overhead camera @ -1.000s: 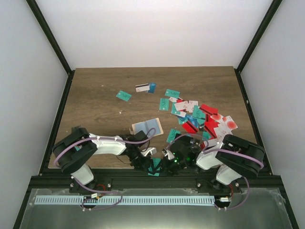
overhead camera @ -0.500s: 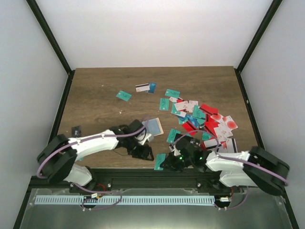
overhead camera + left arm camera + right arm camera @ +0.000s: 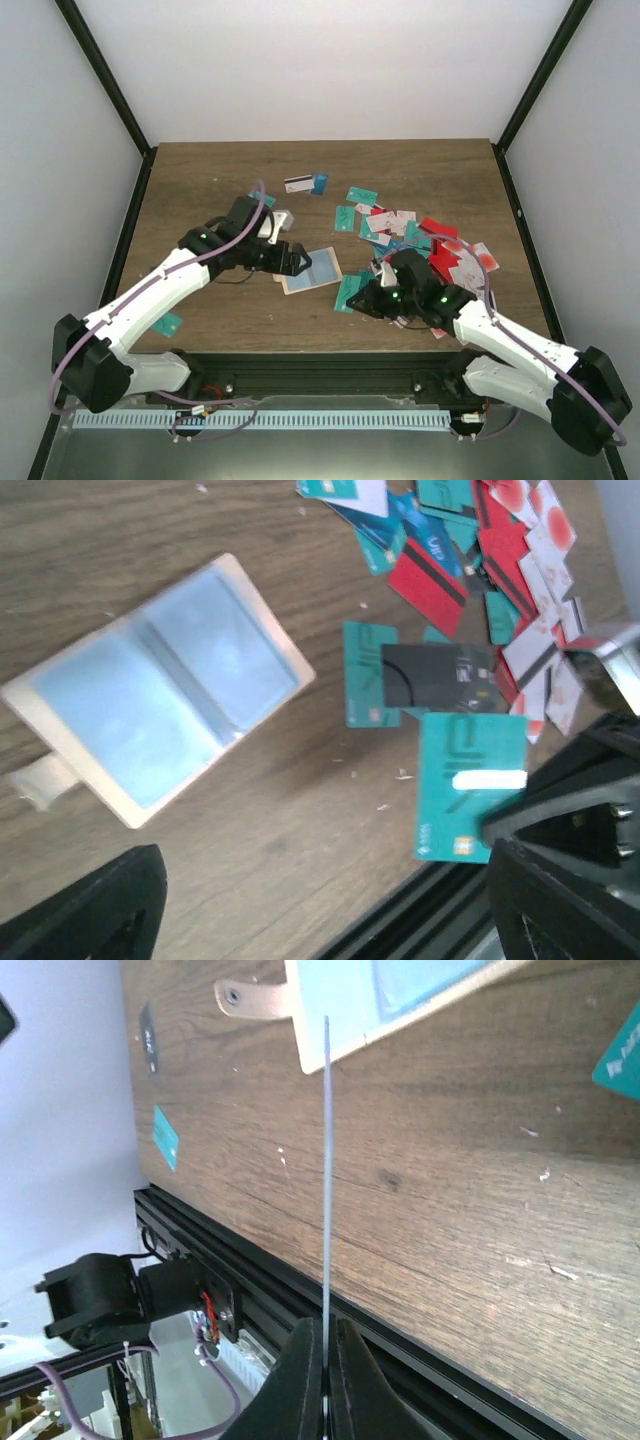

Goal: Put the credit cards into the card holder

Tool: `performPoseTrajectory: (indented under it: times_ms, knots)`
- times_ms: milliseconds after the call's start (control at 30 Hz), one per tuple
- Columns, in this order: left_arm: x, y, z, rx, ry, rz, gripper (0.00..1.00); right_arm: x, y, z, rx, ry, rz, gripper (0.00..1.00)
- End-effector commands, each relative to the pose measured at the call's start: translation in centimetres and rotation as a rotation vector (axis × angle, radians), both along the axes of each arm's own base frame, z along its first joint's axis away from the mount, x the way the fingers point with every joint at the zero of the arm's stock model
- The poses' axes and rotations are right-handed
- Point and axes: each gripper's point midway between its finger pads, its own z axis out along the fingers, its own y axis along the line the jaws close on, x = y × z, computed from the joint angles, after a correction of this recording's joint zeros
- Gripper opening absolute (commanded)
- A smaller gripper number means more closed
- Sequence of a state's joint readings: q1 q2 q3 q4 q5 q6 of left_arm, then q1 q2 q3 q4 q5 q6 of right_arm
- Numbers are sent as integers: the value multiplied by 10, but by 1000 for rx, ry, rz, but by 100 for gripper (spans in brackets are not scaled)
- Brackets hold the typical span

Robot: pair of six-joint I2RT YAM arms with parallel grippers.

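Your right gripper [image 3: 325,1348] clamps a teal credit card [image 3: 327,1160], long side facing the open card holder [image 3: 310,268] just to its left. Your left gripper [image 3: 293,259], wide and empty, hovers by the holder's opposite edge.

On a wooden table [image 3: 200,180], the left gripper [image 3: 294,260] is beside the open holder [image 3: 314,270], the right gripper [image 3: 366,298] pinches a teal card [image 3: 347,292] nearby, and loose cards [image 3: 430,245] lie piled to the right.
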State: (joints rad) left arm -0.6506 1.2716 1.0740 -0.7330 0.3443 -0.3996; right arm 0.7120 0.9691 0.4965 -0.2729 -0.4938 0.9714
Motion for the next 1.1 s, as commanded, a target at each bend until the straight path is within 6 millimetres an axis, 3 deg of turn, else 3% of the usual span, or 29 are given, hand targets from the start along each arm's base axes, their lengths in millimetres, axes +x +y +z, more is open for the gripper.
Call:
performPoseTrajectory:
  times_ms: [0,100,200,400,533,767,1067]
  knots:
    - [20,32,11,59,-56,139,99,9,0,36,51,-81,62,1]
    - [26,48,22,51,-72,240,100,12,3,56,104,-110,84,1]
    - [17,51,48,21,-69,230,100,16,4,75,150,-149,105,1]
    - [-25,18,109,-292,-79,26,93,3,14,114,293,-228,215,1]
    - [-43,3,134,-466,-61,-58,89,-10,17,149,396,-302,289,1]
    - [-57,-11,152,-620,-26,-156,82,-26,16,195,497,-370,362,1]
    - [-72,-19,141,-647,56,-275,67,-36,11,229,586,-441,370,1]
